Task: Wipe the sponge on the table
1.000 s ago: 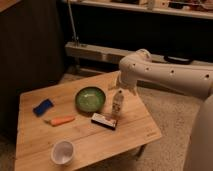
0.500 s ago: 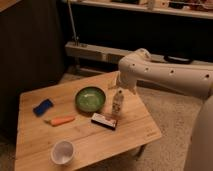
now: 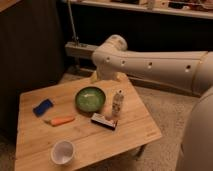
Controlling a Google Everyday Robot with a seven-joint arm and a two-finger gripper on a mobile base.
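I see the gripper (image 3: 107,78), jaws apart, above the table's (image 3: 35,145) far edge, just behind the green bowl (image 3: 90,98). The blue sponge (image 3: 43,107) lies at left, near the carrot (image 3: 61,120).

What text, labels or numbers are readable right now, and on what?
Nothing can be quoted as readable text.
White label on the dark flat box: too blurred to read.
Label on the small pale bottle: too blurred to read.
Open pincer under the white arm, above the far edge of the light bamboo-plank table: no markings visible.
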